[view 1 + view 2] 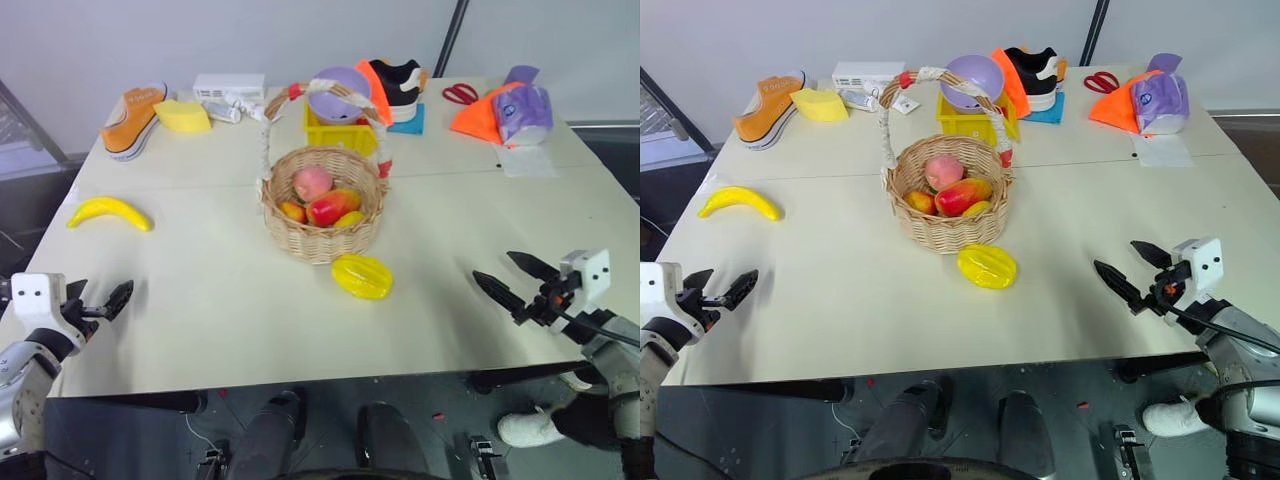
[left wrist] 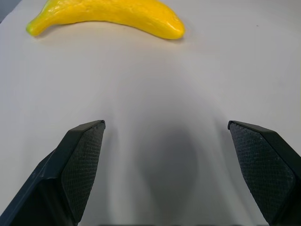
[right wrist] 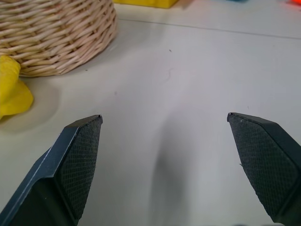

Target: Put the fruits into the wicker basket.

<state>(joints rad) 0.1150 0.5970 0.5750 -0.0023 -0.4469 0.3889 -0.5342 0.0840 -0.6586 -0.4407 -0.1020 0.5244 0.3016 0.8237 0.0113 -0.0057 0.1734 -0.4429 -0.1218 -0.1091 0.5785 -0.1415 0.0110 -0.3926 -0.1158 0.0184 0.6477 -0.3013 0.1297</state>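
The wicker basket (image 1: 322, 215) stands mid-counter and already holds a pink peach (image 1: 312, 183) and red-yellow mangoes (image 1: 335, 207). Two fruits remain outside it. The banana (image 1: 110, 212) lies on the counter (image 1: 220, 300) well to the basket's left, its long axis running roughly crosswise to the robot's line of sight, with the curve arching away. The starfruit (image 1: 362, 276) rests just beside the basket's near wall, on the robot's side and slightly right of centre.

The left hand (image 1: 105, 302) hovers at the near left edge of the counter, its fingers spread wide and holding nothing; the banana sits ahead of it, and in the left wrist view it lies straight across the line of the open fingers, so a forward reach would likely meet it broadside. The right hand (image 1: 510, 282) hangs at the near right edge, likewise fully spread and empty, pointing inward toward the starfruit, which lies ahead and to its left.

By position, the left arm looks nearer the banana and the right arm nearer the starfruit
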